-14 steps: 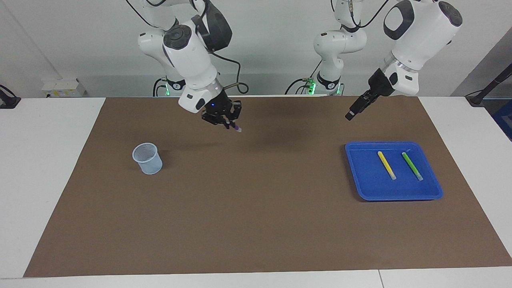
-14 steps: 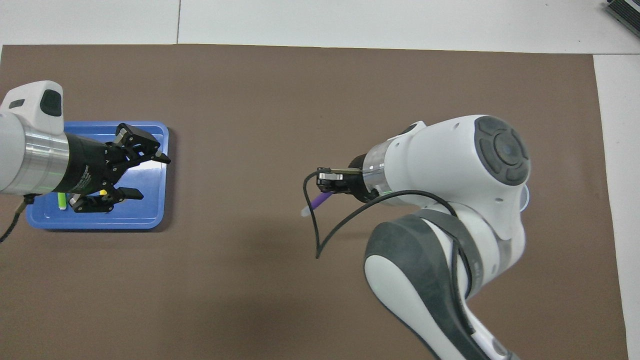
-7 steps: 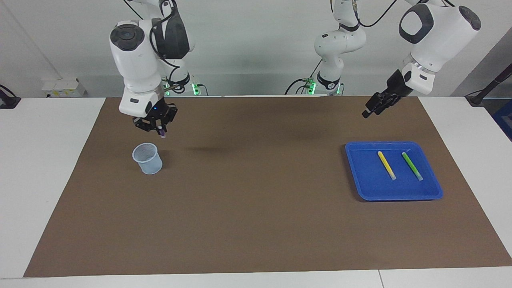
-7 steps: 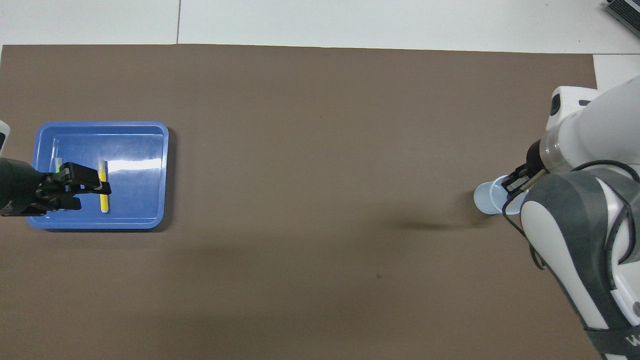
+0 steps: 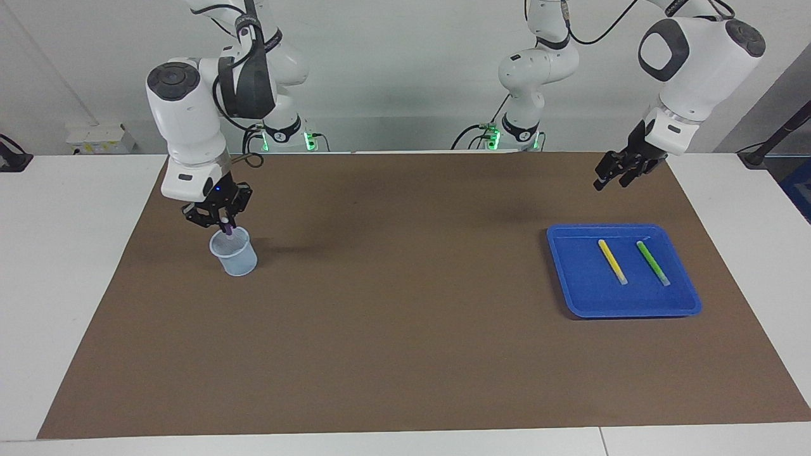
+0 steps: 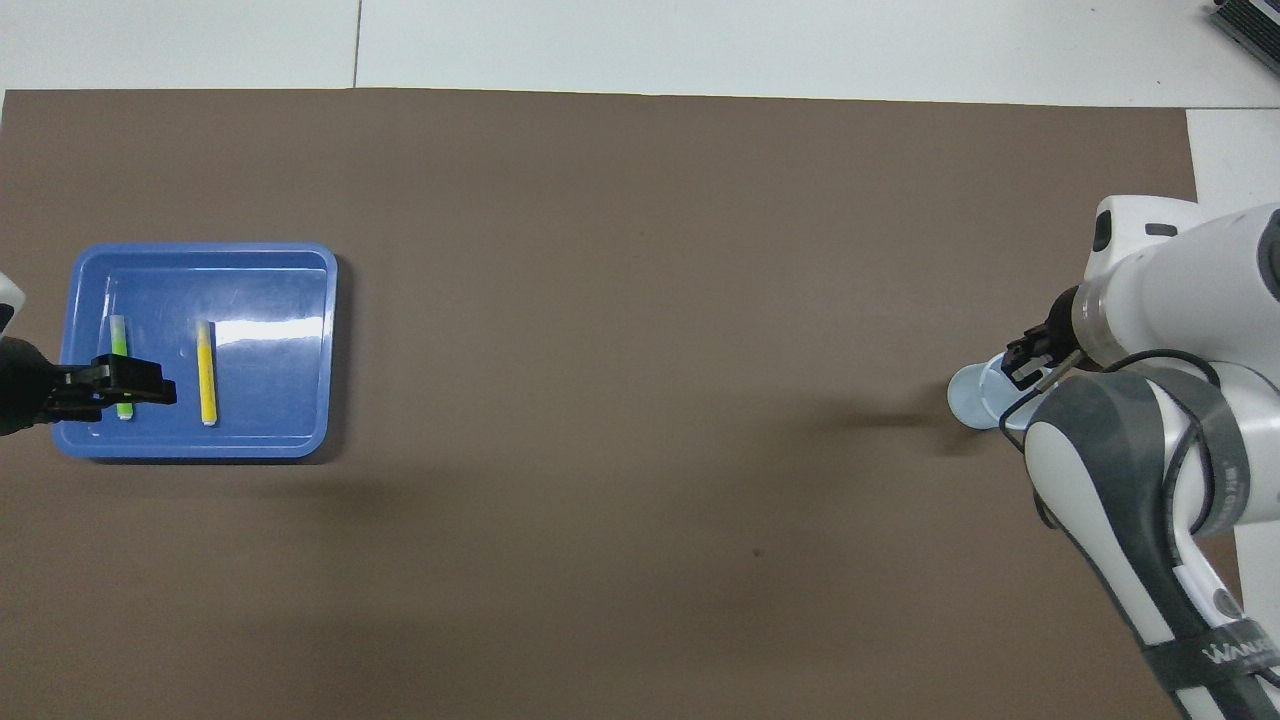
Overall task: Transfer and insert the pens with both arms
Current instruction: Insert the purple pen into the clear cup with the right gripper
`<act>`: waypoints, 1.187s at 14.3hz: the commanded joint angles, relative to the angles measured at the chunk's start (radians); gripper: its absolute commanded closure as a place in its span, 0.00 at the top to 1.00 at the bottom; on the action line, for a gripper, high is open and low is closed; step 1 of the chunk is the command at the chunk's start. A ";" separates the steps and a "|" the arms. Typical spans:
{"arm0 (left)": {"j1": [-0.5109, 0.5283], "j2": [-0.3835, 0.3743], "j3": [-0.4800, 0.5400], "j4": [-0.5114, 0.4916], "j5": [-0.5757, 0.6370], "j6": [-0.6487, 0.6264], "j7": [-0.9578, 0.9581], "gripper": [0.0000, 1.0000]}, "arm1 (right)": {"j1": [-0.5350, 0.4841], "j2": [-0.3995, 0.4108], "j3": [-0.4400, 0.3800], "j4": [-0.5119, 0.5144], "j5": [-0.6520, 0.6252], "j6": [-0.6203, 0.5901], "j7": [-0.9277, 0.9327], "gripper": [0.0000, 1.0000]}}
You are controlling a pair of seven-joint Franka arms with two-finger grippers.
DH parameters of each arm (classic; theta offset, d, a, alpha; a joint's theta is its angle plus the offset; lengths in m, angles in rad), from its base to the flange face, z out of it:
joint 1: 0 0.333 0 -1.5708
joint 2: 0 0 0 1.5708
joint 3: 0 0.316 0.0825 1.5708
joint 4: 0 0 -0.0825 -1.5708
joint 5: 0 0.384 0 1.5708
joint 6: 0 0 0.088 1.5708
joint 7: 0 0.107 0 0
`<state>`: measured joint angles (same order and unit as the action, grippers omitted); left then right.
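Note:
My right gripper (image 5: 222,221) is shut on the purple pen (image 5: 227,228), which hangs nearly upright with its lower end at the mouth of the pale blue cup (image 5: 236,258). In the overhead view the right gripper (image 6: 1021,364) covers part of the cup (image 6: 966,396) and hides the pen. The yellow pen (image 5: 613,261) and the green pen (image 5: 653,263) lie side by side in the blue tray (image 5: 578,297). My left gripper (image 5: 610,182) hangs open and holds nothing, above the tray. From overhead, the left gripper (image 6: 150,389) overlaps the green pen (image 6: 119,340), next to the yellow pen (image 6: 206,372).
A brown mat (image 5: 405,329) covers most of the white table (image 5: 63,266). Two smaller arm bases with green lights (image 5: 507,133) stand at the robots' edge. A white box (image 5: 95,138) sits at the right arm's end by the wall.
The right arm carried the purple pen from over the table's middle to the cup and lowered it. The left gripper moved over the tray toward the left arm's end.

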<state>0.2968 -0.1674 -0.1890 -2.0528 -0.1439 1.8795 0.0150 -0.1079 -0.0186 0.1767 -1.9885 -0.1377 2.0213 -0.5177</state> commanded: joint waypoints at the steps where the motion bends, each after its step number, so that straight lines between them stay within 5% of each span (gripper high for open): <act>1: 0.034 0.041 -0.007 -0.026 0.023 0.085 0.048 0.75 | -0.016 -0.044 0.012 -0.072 -0.002 0.054 -0.010 0.06; 2: 0.041 0.058 -0.007 -0.026 0.023 0.104 0.059 0.75 | -0.016 -0.046 0.012 -0.072 -0.002 0.056 -0.010 0.12; 3: 0.042 0.074 -0.007 -0.027 0.029 0.125 0.065 0.75 | -0.016 -0.046 0.012 -0.072 -0.002 0.056 -0.012 0.30; 4: 0.044 0.089 -0.007 -0.026 0.038 0.145 0.066 0.75 | -0.018 -0.047 0.012 -0.072 -0.002 0.056 -0.012 0.50; 5: 0.044 0.104 -0.007 -0.026 0.043 0.164 0.068 0.75 | -0.018 -0.046 0.012 -0.072 -0.002 0.057 -0.010 0.92; 6: 0.044 0.121 -0.007 -0.026 0.043 0.185 0.069 0.75 | -0.019 -0.046 0.012 -0.072 -0.002 0.057 -0.012 1.00; 10: 0.045 0.186 -0.007 -0.024 0.058 0.268 0.082 0.75 | -0.018 -0.044 0.014 -0.047 0.004 0.043 -0.009 1.00; 14: 0.056 0.227 -0.007 -0.021 0.078 0.320 0.086 0.74 | -0.015 -0.037 0.012 0.039 0.222 0.053 0.074 1.00; 17: 0.056 0.256 -0.007 -0.020 0.078 0.355 0.092 0.74 | -0.001 0.006 0.018 0.106 0.247 0.126 0.206 1.00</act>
<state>0.3375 0.0661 -0.1883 -2.0745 -0.0840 2.1988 0.0894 -0.1068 -0.0509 0.1809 -1.9341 0.0816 2.0963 -0.3887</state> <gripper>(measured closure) 0.295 0.000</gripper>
